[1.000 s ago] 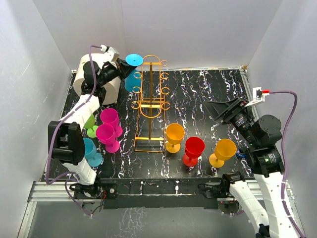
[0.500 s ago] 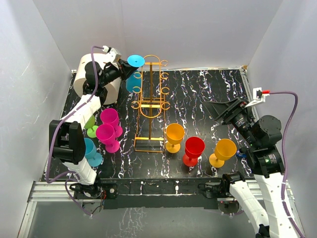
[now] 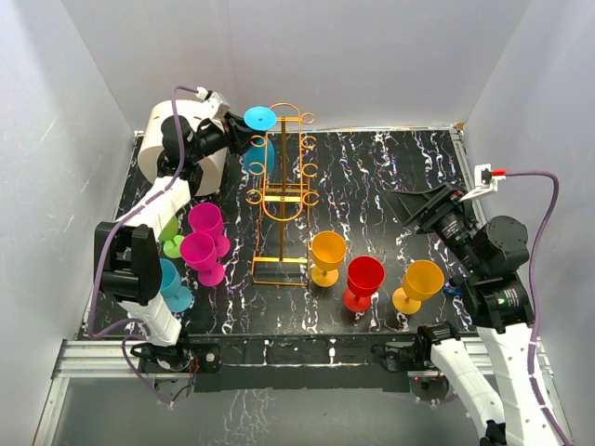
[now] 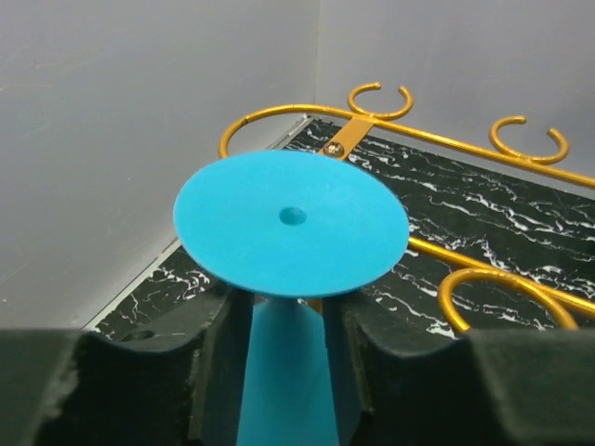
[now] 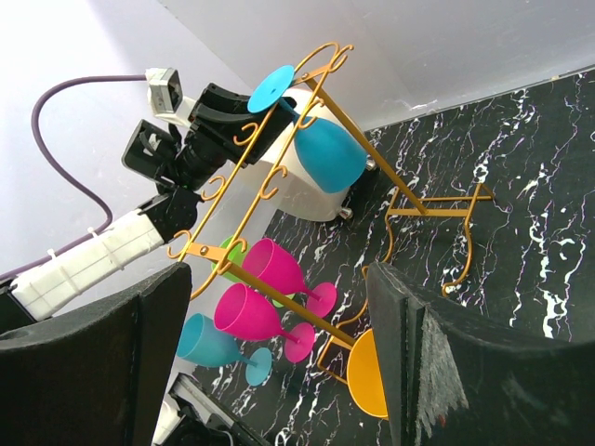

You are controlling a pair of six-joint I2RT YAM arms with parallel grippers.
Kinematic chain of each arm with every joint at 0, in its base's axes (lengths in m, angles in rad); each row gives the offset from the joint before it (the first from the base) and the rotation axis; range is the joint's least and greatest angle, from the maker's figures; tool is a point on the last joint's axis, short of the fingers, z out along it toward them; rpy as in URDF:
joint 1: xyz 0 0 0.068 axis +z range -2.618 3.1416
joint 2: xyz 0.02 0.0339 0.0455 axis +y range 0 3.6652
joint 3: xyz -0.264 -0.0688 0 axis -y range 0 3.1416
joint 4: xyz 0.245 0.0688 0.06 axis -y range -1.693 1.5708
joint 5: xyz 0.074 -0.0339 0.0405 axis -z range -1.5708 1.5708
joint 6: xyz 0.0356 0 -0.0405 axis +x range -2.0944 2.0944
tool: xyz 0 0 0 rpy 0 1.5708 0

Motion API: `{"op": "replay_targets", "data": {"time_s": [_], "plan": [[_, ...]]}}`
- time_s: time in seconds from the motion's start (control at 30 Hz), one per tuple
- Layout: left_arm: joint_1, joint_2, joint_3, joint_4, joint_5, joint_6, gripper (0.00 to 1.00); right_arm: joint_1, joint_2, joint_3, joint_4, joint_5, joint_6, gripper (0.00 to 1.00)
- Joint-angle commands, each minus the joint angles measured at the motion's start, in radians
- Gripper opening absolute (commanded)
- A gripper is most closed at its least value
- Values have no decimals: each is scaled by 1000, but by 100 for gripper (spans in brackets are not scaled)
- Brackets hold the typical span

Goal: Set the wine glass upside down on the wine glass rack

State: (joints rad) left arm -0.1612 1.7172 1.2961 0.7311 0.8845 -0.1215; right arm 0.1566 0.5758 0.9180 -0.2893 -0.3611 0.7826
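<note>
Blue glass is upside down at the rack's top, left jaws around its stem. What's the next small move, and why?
Probably ease the left gripper open, then back it off the rack. The blue glass is foot-up at the rack's top, jaws close on both sides of its stem. Whether the rack carries it is hidden, so go slowly.
</note>
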Motion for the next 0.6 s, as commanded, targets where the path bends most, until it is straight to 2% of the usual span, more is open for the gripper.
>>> {"op": "replay_targets", "data": {"time_s": [0.0, 0.23, 0.43, 0.57], "plan": [[-1, -40, 15, -60, 24, 49, 39, 0, 1, 1, 11, 13, -20, 74], [0, -127, -56, -81, -34, 88, 60, 0, 3, -2, -6, 16, -16, 74], [-1, -204, -105, -137, -84, 120, 68, -1, -1, 8, -25, 28, -20, 74], [1, -288, -163, -210, -172, 161, 73, 0, -14, 6, -33, 35, -19, 73]]}}
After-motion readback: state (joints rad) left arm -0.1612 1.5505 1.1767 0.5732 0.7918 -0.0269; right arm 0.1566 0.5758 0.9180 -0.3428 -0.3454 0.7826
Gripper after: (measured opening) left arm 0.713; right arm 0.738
